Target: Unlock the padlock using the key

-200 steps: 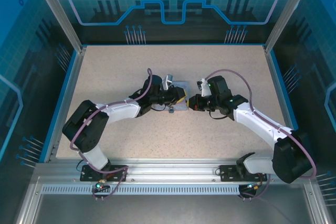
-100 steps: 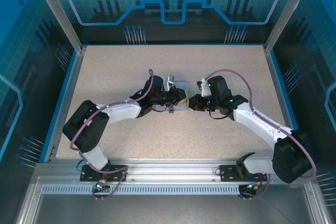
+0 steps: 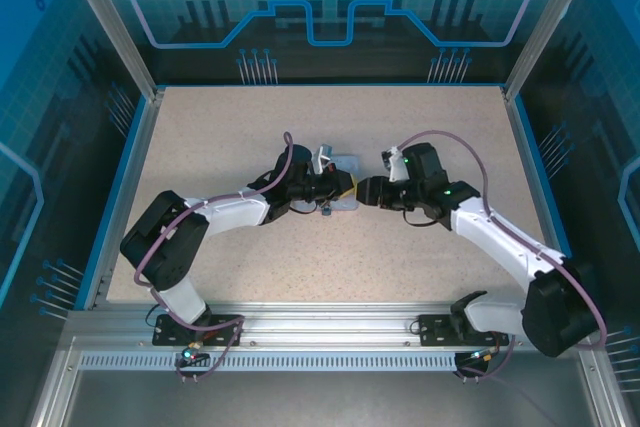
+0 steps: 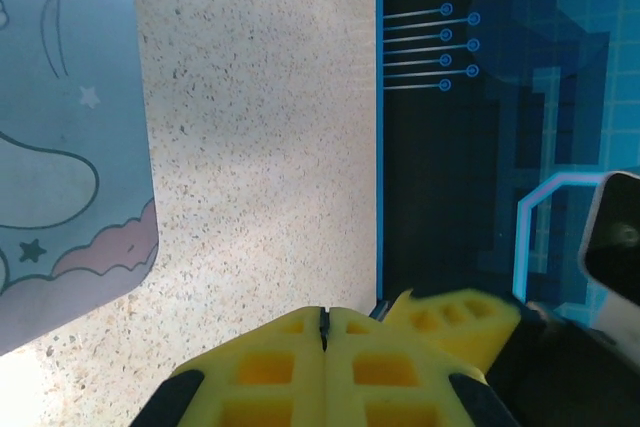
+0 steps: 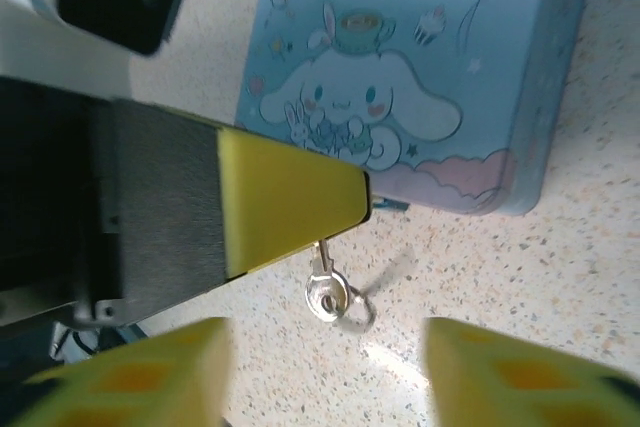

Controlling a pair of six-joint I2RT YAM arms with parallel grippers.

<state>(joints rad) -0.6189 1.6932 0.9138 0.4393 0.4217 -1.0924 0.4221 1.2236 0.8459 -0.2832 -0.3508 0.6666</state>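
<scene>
Start at the near edge of the table [image 3: 420, 247], with the left arm [image 3: 225, 212] and the right arm [image 3: 490, 232] bolted side by side and bent inward toward the middle. Follow the left one from the near left to the left gripper [image 3: 340, 192], pointing right. Follow the other from the near right to the right gripper [image 3: 368, 192], pointing left, tip facing tip, close but apart.

In the left wrist view, see the left gripper [image 4: 323, 322] with yellow fingers [image 4: 270, 367] pressed flat together along a thin seam.

In the right wrist view, find the key [image 5: 325, 282] pinched by its blade in that same left gripper [image 5: 290, 202], sticking out from the yellow tip with its round bow at the free end, over the speckled table and casting a shadow there; cannot tell how high, or whether touching. See the right gripper [image 5: 322, 367] with fingers spread wide apart and the key opposite the gap.

Just beyond the key, on the far side, note the pale blue tin [image 5: 400, 97] with its white cartoon figure, flat on the table, close beside the left gripper's tip.

Farther off, past bare tabletop, meet the blue rim [image 3: 330, 86].
</scene>
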